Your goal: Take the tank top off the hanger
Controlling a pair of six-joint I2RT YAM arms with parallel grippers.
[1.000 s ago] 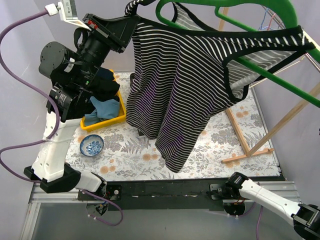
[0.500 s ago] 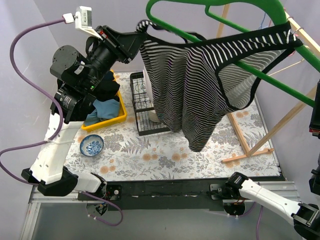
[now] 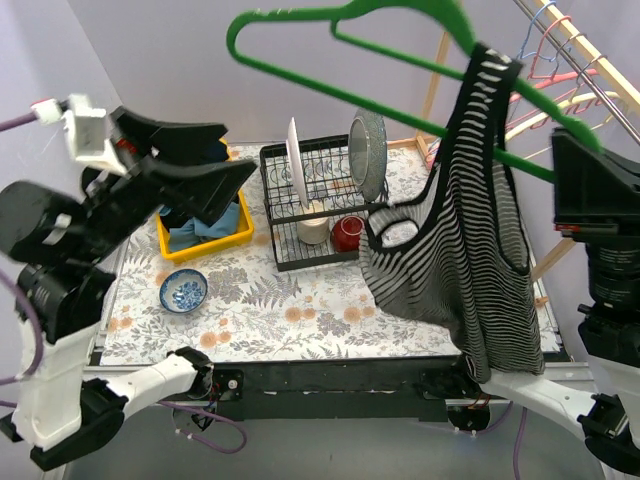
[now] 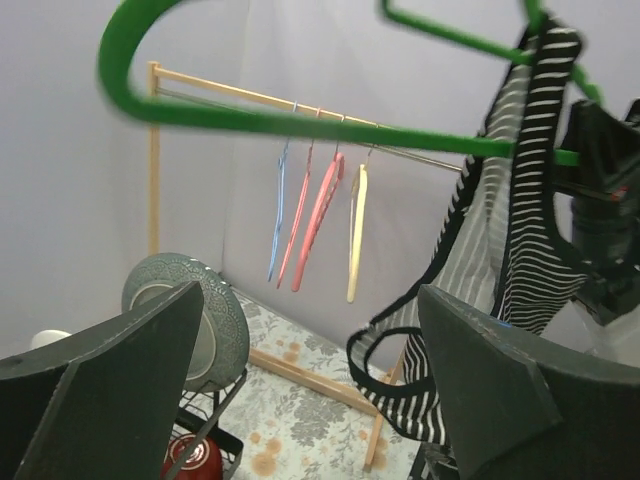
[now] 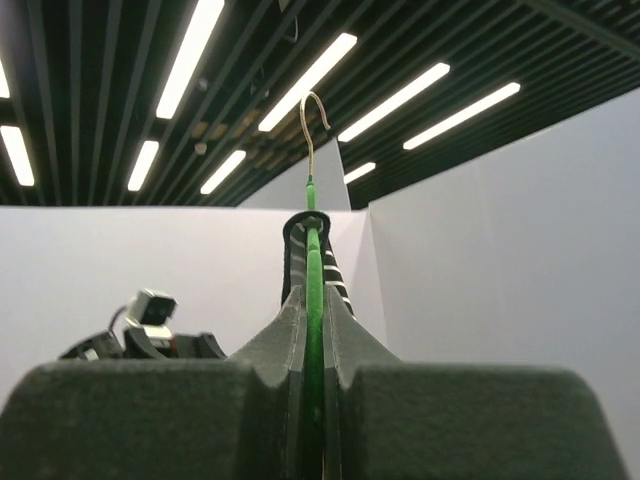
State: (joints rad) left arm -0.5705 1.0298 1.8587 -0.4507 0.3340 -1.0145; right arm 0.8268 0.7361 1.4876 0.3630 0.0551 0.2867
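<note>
The green hanger [image 3: 400, 60] is held high across the top view. My right gripper [image 3: 556, 176] is shut on its right end. The black-and-white striped tank top [image 3: 480, 260] dangles by one strap from the hanger's right arm, and its hem hangs near the table's front edge. The hanger's left arm is bare. My left gripper [image 3: 238, 150] is open at the left, well apart from the garment, with nothing between its fingers. The left wrist view shows the hanger [image 4: 300, 120] and the tank top [image 4: 530, 230] beyond the open left gripper [image 4: 310, 400]. In the right wrist view the right gripper [image 5: 314, 400] clamps the hanger [image 5: 314, 290], the strap [image 5: 296, 240] looped over it.
A black dish rack [image 3: 285, 262] at the table's middle holds a grey plate [image 3: 367, 140], a red cup [image 3: 347, 232] and a white cup [image 3: 313, 230]. At the left stand a yellow bin [image 3: 205, 247] of blue cloth and a blue bowl [image 3: 184, 290]. A wooden rail [image 3: 575, 45] with coloured hangers stands back right.
My left gripper opened and let go of the tank top's strap. The garment slid off the hanger's left arm and swung right, now hanging by one strap. The hanger tilted.
</note>
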